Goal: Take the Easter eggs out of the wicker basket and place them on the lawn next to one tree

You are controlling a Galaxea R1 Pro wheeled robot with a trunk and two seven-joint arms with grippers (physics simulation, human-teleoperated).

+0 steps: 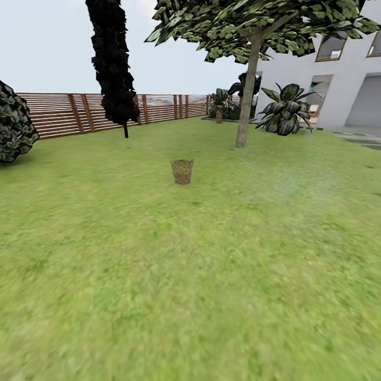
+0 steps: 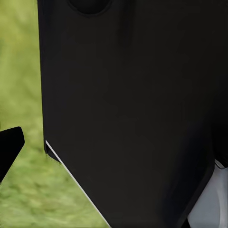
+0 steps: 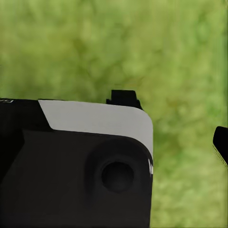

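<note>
Wicker basket (image 1: pixel 182 171) sits mid-frame on the lawn (image 1: pixel 190 296); drive straight, stop near (gripper states: cannot tell).

The wicker basket (image 1: pixel 182 171) stands upright on the lawn (image 1: pixel 190 275).

wicker basket (image 1: pixel 182 171): contents too small | tree (image 1: pixel 247 90): crown cropped

slatted wooden fence (image 1: pixel 79 112), white house (image 1: pixel 338 79), pale overcast sky (image 1: pixel 47 47)
</note>
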